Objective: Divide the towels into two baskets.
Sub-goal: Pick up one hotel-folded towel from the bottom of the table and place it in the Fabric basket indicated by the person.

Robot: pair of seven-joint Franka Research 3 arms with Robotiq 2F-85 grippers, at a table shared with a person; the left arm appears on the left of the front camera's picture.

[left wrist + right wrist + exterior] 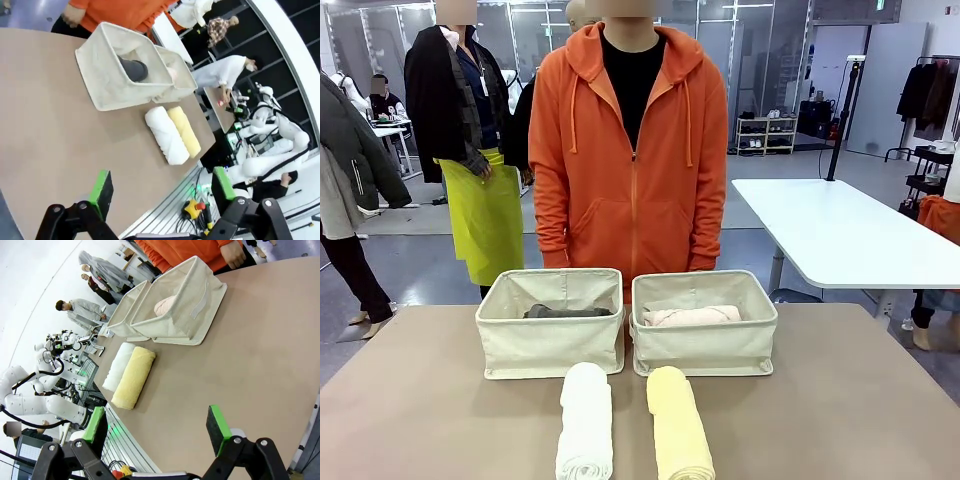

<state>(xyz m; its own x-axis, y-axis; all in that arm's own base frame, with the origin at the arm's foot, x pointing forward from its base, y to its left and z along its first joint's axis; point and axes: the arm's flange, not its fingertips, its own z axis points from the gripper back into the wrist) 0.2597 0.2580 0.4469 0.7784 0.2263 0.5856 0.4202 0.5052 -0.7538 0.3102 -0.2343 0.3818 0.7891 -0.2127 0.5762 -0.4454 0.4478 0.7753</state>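
The left gripper [162,187] and the right gripper [156,425] are seen in their wrist views with jaws spread wide and nothing held between the green pads, both raised over the table [420,400] and well apart from the towels. Nearest the robot's edge, the white towel [586,420] and the yellow towel [678,425] are laid just beside each other, each rolled and pointed lengthwise toward the baskets.

Both rolls are judged light, soft and easily squeezed. The terry surface is not expected to slip, and nothing fragile is involved. A roll is best taken across its middle, with the pads pressed well into the cloth, since an end or a loose outer flap is likely to sag or unroll.

Behind them, the grey towel [568,311] is seen in the left basket [550,345] and the pink towel [692,316] in the right basket [705,350]. One more roll is judged due in each. Beyond the baskets, a person [630,150] in an orange hoodie is stood at the far edge.
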